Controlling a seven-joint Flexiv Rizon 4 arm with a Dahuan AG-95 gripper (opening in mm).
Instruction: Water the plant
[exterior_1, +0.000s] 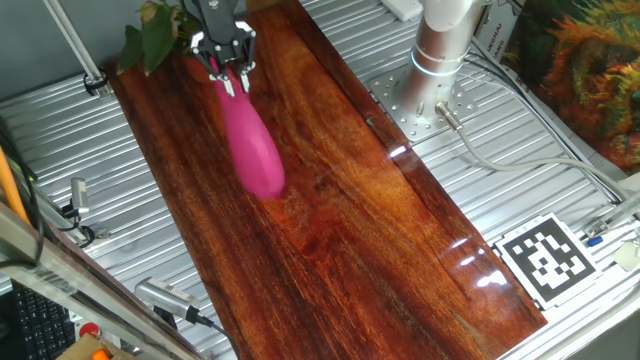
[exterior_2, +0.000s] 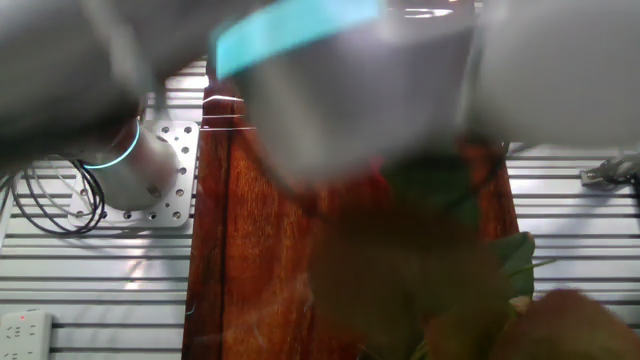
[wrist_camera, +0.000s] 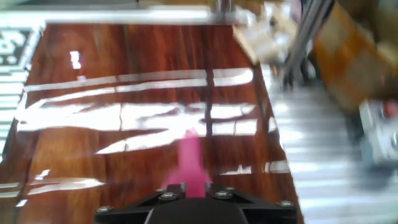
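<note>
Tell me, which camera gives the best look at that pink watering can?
One fixed view: the pink watering can shows whole there, hanging from the pincer above the wooden board. The hand view catches only a blurred pink piece. In the other fixed view, the blurred arm hides it.

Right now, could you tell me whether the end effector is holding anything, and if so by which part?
The end effector is shut on the smooth pink plastic watering can, gripping its narrow end, while the wider body hangs free over the table.
</note>
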